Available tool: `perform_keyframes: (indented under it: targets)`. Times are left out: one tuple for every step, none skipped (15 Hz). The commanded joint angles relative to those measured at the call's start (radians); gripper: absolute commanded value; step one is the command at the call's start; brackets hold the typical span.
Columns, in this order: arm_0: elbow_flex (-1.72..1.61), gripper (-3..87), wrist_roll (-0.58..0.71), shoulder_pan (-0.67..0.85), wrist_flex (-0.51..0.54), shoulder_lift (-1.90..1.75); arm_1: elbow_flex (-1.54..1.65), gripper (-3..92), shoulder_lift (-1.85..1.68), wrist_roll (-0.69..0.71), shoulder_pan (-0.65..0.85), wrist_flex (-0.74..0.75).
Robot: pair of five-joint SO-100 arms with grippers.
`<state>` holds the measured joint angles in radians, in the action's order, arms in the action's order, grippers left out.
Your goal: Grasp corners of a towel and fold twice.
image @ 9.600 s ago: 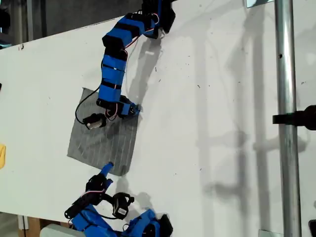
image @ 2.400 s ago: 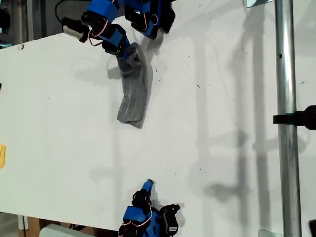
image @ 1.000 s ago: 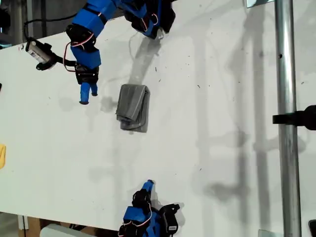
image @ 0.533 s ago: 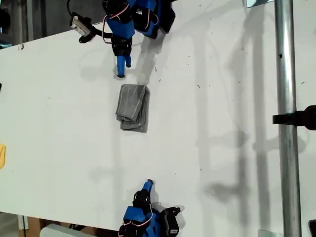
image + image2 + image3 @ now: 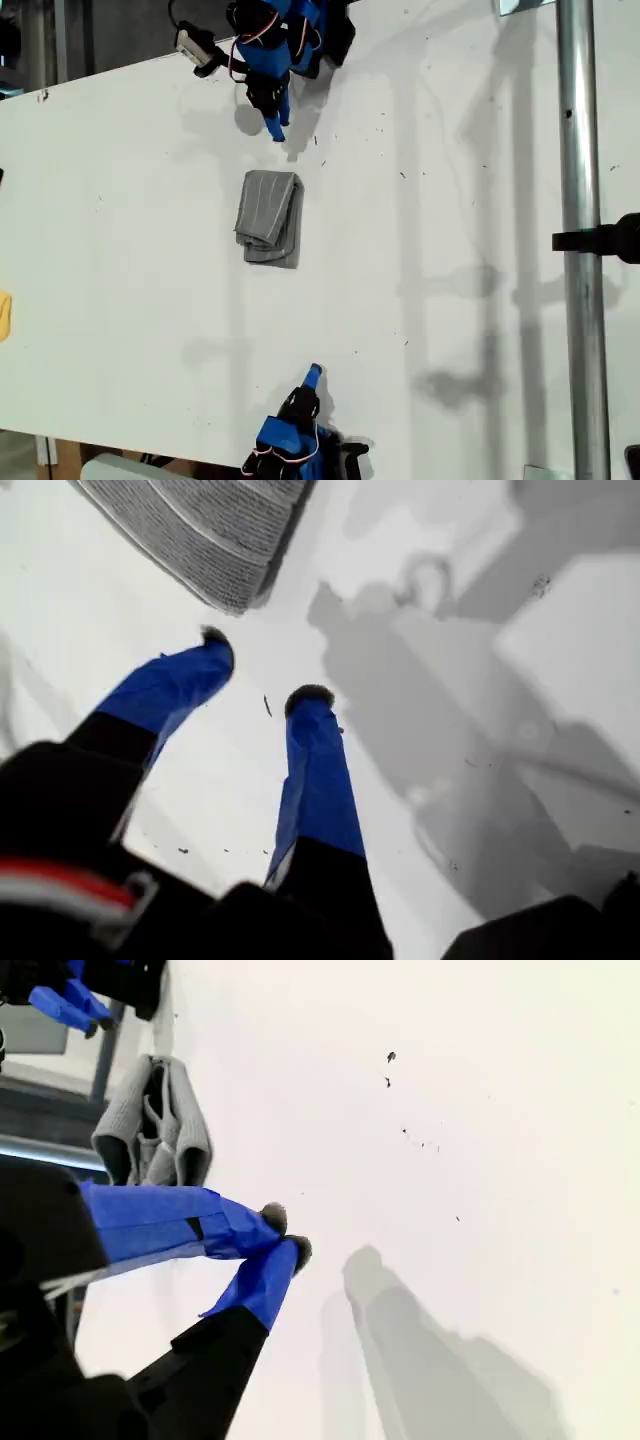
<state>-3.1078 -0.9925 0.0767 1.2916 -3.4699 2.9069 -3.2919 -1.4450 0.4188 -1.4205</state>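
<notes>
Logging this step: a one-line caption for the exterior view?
Folded grey striped towel lies on the white table, both blue arms pulled away from it.

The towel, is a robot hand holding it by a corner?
No. The towel lies folded on the table, held by nothing. My first gripper is open and empty; my second gripper is shut on nothing.

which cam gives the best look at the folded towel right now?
The exterior view: the whole towel lies folded on the white table, clear of both arms. The first wrist view catches only one striped corner, cut by the frame. The second wrist view shows it small and edge-on, layers bunched, beyond my second gripper.
</notes>
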Motion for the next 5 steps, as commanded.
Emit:
perform_keyframes:
  targets:
    - [-0.011, -0.4, 0.008, -0.009, 0.003, -0.005, -0.011, 18.1, 0.006, -0.044, 0.015, -0.031]
    - [-0.011, -0.4, 0.008, -0.009, 0.003, -0.005, -0.011, 18.1, 0.006, -0.044, 0.015, -0.031]
    - [-0.011, -0.4, 0.008, -0.009, 0.003, -0.005, -0.011, 18.1, 0.006, -0.044, 0.014, -0.031]
    - [-0.011, -0.4, 0.008, -0.009, 0.003, -0.005, -0.011, 18.1, 0.006, -0.044, 0.009, -0.031]
    - [-0.011, -0.4, 0.008, -0.009, 0.003, -0.005, -0.011, 18.1, 0.006, -0.044, 0.006, -0.031]
